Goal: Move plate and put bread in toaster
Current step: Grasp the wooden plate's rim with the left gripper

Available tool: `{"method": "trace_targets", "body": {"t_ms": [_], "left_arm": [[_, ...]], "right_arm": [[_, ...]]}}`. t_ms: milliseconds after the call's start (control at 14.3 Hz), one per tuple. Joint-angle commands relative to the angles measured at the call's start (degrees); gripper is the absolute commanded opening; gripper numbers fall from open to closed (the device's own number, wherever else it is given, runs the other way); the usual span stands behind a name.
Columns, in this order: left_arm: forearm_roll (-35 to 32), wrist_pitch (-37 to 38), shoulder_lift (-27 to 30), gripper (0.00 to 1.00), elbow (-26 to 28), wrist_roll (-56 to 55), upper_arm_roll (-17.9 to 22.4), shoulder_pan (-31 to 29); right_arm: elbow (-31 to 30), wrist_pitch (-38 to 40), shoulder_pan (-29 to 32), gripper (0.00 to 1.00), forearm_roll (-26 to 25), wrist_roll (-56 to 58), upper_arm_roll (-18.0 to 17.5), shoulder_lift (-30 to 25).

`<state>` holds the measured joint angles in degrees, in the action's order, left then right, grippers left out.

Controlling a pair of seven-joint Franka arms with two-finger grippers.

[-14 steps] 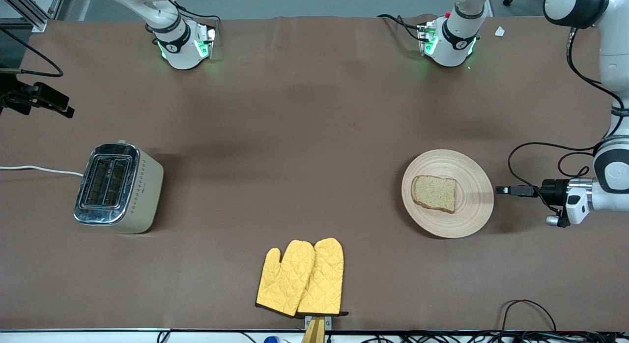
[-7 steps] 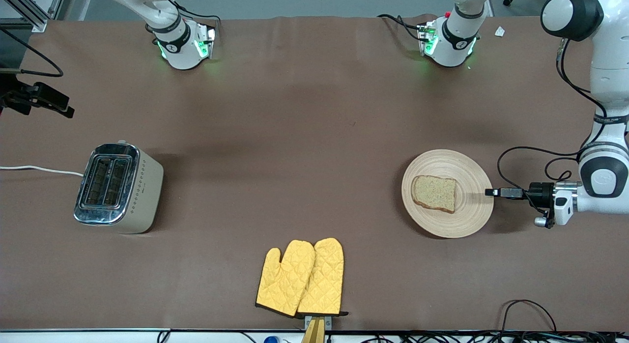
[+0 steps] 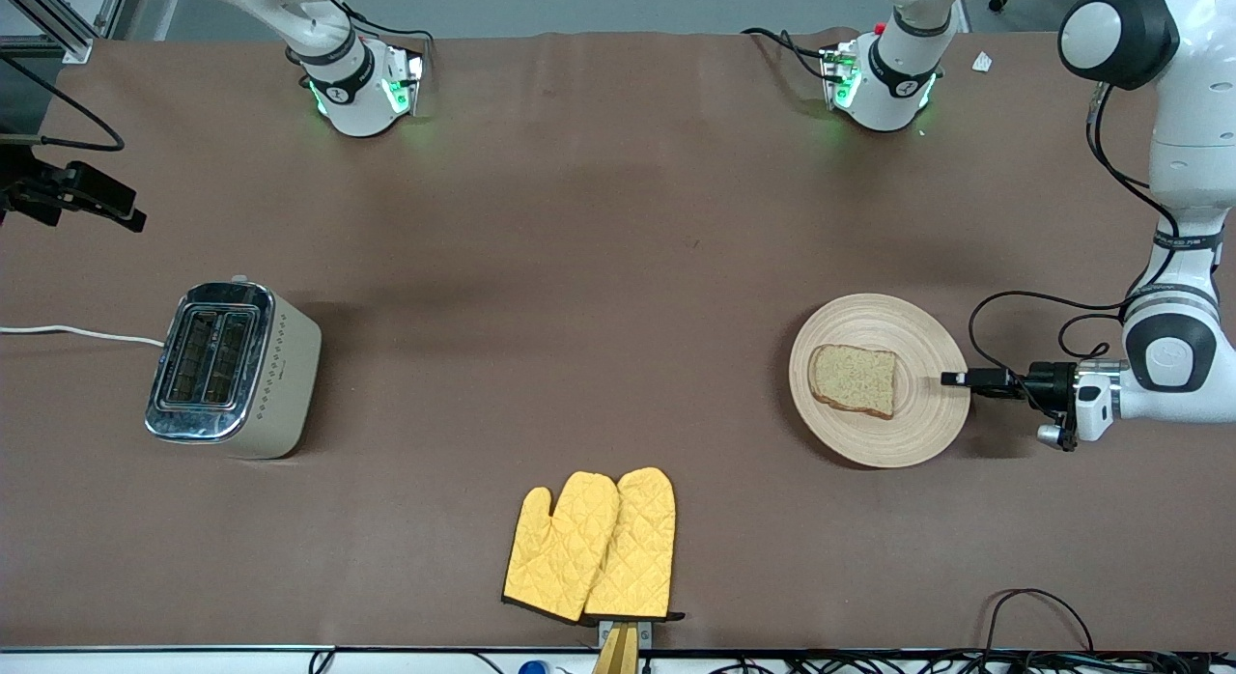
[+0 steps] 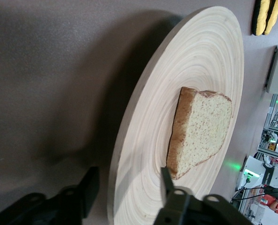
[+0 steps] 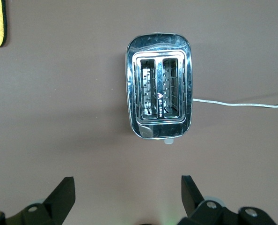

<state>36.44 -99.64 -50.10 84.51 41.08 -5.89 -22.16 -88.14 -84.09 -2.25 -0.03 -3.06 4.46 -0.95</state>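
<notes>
The wooden plate (image 3: 869, 433) lies toward the left arm's end of the table with the bread (image 3: 854, 379) on it. My left gripper (image 3: 956, 378) is open and low at the plate's rim. In the left wrist view the gripper (image 4: 128, 185) straddles the rim of the plate (image 4: 209, 56), one finger outside it and one over it near the bread (image 4: 202, 126). The toaster (image 3: 232, 368) stands toward the right arm's end. My right gripper (image 5: 125, 192) is open and empty, high over the table beside the toaster (image 5: 159, 84); it shows at the left edge of the front view.
A pair of yellow oven mitts (image 3: 594, 547) lies near the front edge at the table's middle. The toaster's white cord (image 3: 77, 333) runs off the table's end. My black right gripper (image 3: 68, 193) sticks in beside the toaster's end.
My left gripper has moved in along the table toward the plate and now has its fingers at the rim. The plate, bread and toaster have not moved.
</notes>
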Motion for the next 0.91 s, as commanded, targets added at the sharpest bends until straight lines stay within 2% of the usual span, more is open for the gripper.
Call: {"method": "trace_targets", "body": {"t_ms": [0, 140, 349, 489, 838], "left_arm": [[0.73, -0.38, -0.44, 0.33, -0.75, 2.77, 0.0, 0.01], [0.91, -0.46, -0.52, 0.2, -0.75, 3.66, 0.0, 0.01], [0.91, -0.9, -0.52, 0.11, -0.75, 3.74, 0.0, 0.01], [1.0, -0.9, -0.52, 0.02, -0.75, 4.01, 0.0, 0.01], [1.0, -0.47, 0.0, 0.0, -0.84, 7.43, -0.7, 0.18]], "right_arm": [[0.68, 0.59, 0.93, 1.0, 0.56, 0.08, -0.51, 0.16], [0.68, 0.59, 1.02, 1.0, 0.56, 0.25, -0.51, 0.25], [0.68, 0.59, 0.93, 1.0, 0.56, 0.16, -0.51, 0.16], [0.68, 0.68, 0.93, 1.0, 0.64, 0.16, -0.51, 0.16], [0.68, 0.59, 1.02, 1.0, 0.56, 0.25, -0.51, 0.16]]}}
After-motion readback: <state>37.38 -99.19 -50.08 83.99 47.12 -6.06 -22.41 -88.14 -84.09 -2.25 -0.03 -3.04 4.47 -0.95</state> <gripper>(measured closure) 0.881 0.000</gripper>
